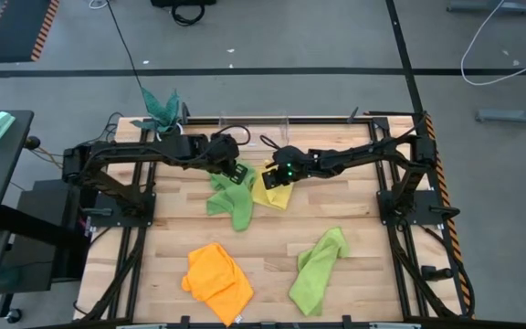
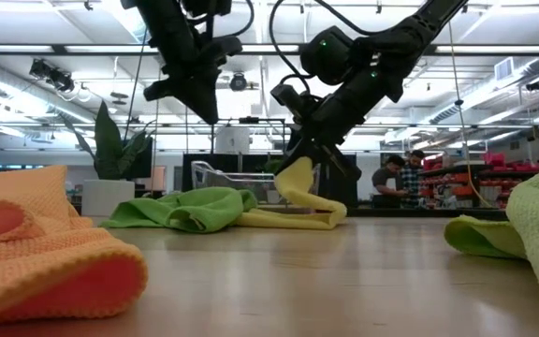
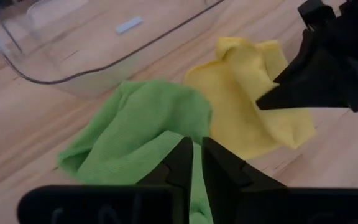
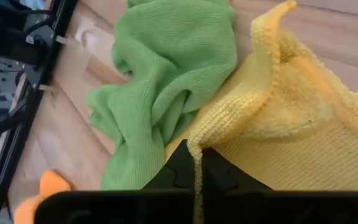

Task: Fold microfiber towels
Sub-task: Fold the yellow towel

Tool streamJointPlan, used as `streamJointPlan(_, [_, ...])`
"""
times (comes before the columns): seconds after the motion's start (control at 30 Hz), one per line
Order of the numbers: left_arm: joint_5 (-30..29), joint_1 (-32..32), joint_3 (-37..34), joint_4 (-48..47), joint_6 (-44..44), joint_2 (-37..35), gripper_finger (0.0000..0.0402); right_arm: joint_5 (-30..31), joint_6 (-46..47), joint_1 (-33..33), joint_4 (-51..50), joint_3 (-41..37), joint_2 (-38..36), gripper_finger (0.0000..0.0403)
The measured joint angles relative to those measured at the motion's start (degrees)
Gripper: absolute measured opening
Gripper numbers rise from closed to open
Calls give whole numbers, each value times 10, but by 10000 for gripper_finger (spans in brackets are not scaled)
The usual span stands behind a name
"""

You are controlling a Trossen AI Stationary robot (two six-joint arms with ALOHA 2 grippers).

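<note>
A yellow towel (image 1: 277,192) lies at the table's middle back, with my right gripper (image 4: 196,167) shut on its raised edge. Beside it on the left lies a crumpled lime green towel (image 1: 230,201), flat on the table (image 1: 354,210). My left gripper (image 2: 206,114) hangs above the green towel, clear of it. Its fingers (image 3: 219,163) are all but together, with nothing between them. An orange towel (image 1: 217,279) and a second green towel (image 1: 318,265) lie bunched near the front edge. My right gripper pinches the yellow towel's edge (image 4: 196,148) between its two fingers, at a raised fold of the cloth. The fingers slant down from the table's right. That edge (image 2: 298,173) is lifted off the table, and the rest (image 2: 288,220) lies slack on the wood.
A clear plastic bin (image 1: 254,123) stands at the back edge behind both grippers. A teal plant in a white pot (image 1: 161,111) stands at the back left. Bare wood lies between the two back towels and the two front ones.
</note>
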Motion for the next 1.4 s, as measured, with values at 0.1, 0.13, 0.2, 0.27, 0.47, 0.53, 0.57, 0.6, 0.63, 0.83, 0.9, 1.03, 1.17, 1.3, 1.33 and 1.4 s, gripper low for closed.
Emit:
streamJointPlan(0.1, [0, 0, 0, 1, 0, 0, 40, -18, -1, 1, -7, 0, 0, 21])
streamJointPlan(0.13, [0, 0, 0, 2, 0, 0, 41, -23, -4, 3, -7, 0, 0, 27])
streamJointPlan(0.2, [0, 0, 0, 2, 0, 0, 43, -33, -13, 8, -5, 0, 0, 39])
streamJointPlan(0.27, [0, 0, 0, 3, 0, 0, 43, -40, -14, 12, 3, 0, 0, 54])
streamJointPlan(0.47, [0, 0, 0, 8, 0, 0, 37, -39, -15, 11, 6, 0, 0, 96])
streamJointPlan(0.53, [0, 0, 0, 9, 0, 0, 35, -36, -14, 5, 5, 0, 0, 108])
streamJointPlan(0.57, [0, -1, 0, 11, 0, 0, 35, -36, -13, 2, 6, 0, 0, 112])
streamJointPlan(0.6, [0, -3, 0, 12, 0, 0, 35, -36, -11, -1, 7, 0, 0, 116])
streamJointPlan(0.63, [0, -4, 0, 13, 0, 0, 36, -36, -7, -5, 10, 0, 0, 119])
streamJointPlan(0.83, [0, -7, 0, 17, -2, 0, 41, -56, 0, -12, 26, 0, 0, 123])
streamJointPlan(0.9, [0, -7, 0, 18, -3, 0, 38, -55, -19, -8, 25, 2, 0, 123])
streamJointPlan(1.03, [0, -7, 0, 19, -4, 0, 31, -49, -17, -6, 17, 2, 0, 123])
streamJointPlan(1.17, [0, -8, 0, 20, -6, 0, 28, -27, -7, -10, -3, 2, 0, 122])
streamJointPlan(1.3, [0, -7, 0, 20, -11, 0, 34, -16, -10, -12, -28, 2, 0, 119])
streamJointPlan(1.33, [0, -7, 0, 20, -11, 0, 35, -11, -12, -12, -40, 2, 0, 119])
streamJointPlan(1.4, [0, -7, 0, 20, -15, 0, 38, 0, -12, -9, -54, 2, 0, 119])
